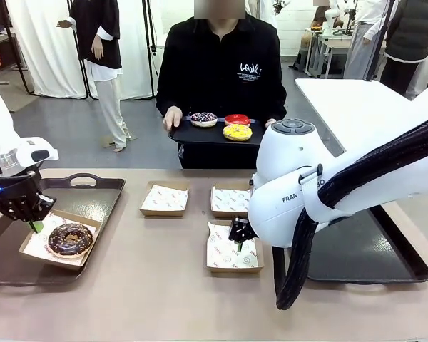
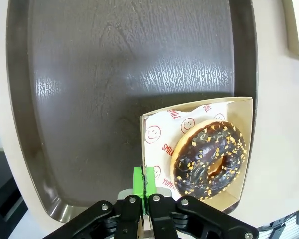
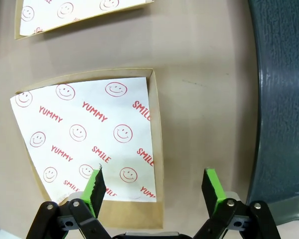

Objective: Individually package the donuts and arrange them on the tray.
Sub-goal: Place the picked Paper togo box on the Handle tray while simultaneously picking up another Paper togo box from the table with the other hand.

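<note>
While left fingers (image 2: pixel 138 182) pinch its box (image 2: pixel 246 130) and right fingers (image 3: pixel 95 185) gape, the chocolate donut (image 2: pixel 193 150) looks nut-flecked.

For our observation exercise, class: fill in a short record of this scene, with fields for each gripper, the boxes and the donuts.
left gripper: shut on the wall of the filled box
filled box: holds the chocolate donut, on the left tray
right gripper: open, astride a wall of the near empty box
person's tray: sprinkled donut, red donut, yellow donut

I count four donuts (image 1: pixel 70 239), four paper-lined cardboard boxes (image 1: pixel 164 199) and three dark trays (image 1: pixel 93 183), two of them on the worktop (image 1: pixel 150 292).
</note>
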Controlling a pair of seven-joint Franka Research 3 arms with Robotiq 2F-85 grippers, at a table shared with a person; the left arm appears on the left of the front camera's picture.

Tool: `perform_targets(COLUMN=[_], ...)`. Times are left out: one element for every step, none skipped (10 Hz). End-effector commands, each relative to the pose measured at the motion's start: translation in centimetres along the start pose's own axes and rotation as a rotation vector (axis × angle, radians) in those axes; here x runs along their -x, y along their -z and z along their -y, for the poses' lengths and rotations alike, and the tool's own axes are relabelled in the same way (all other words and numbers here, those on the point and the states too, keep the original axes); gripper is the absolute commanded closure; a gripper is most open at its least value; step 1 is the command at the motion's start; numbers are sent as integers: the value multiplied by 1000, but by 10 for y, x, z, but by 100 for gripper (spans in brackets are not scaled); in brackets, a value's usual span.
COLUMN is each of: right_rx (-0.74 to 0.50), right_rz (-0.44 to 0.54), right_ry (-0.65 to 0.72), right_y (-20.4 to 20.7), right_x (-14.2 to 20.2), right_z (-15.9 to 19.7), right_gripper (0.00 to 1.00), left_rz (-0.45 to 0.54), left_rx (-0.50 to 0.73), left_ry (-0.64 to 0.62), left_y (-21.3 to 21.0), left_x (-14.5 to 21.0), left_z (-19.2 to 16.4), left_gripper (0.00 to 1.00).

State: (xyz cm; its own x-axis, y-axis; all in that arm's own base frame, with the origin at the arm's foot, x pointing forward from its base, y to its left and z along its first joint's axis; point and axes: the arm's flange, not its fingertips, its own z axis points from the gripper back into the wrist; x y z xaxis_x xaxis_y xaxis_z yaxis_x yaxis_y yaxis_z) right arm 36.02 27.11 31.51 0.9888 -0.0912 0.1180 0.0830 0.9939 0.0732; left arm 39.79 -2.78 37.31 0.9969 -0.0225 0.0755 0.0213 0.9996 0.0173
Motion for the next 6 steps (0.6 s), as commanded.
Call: perform_targets(right_rx=[8, 3, 1, -3, -4, -5], right_rz=[31, 39, 45, 45, 46, 46], right_ry=[17, 3, -6, -2, 7, 14], right_y=[14, 15, 16, 15, 16, 16], right_x=[-5, -5, -5, -6, -6, -6], right_z=[-6, -6, -6, -6, -6, -6], right_gripper=[0, 0, 59, 59, 100, 63], left_rz=[-13, -20, -25, -26, -27, -32], left_rx=[-36, -33, -26, -23, -18, -13], left_ry=[-9, -9, -4, -2, -4, -1], left_y=[5, 6, 5, 5, 4, 4], left_x=[4, 3, 3, 3, 4, 4], left_z=[-1, -1, -1, -1, -2, -2], left_gripper=[99, 77, 44, 21, 0, 0])
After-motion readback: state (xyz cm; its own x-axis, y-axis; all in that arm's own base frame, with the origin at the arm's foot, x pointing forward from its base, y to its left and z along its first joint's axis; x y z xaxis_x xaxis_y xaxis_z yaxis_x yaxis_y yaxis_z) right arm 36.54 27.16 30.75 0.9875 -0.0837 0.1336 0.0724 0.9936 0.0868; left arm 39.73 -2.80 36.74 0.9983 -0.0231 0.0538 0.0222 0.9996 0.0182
